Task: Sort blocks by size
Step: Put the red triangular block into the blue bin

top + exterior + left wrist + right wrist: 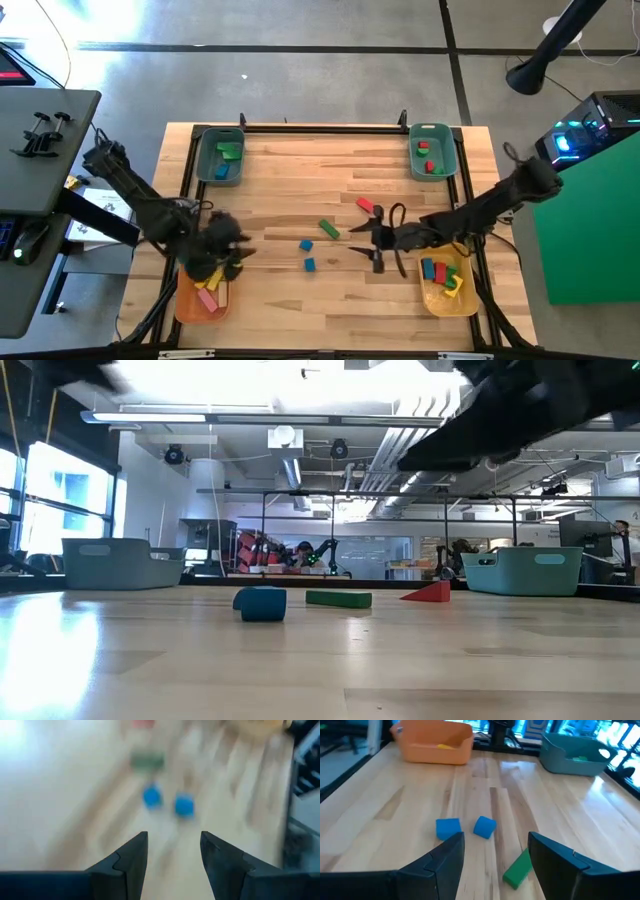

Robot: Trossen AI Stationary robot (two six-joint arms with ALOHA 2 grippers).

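Hovering with fingers released over the worktop [330, 290] near the orange bin [200, 297]: left gripper [232, 252]. Poised at centre, fingers spread and empty: right gripper [368, 247]. Lying just ahead: two blue blocks [448, 828], one green bar [517, 867]. Sitting farther off: red wedge [365, 205], teal bins [221, 157].
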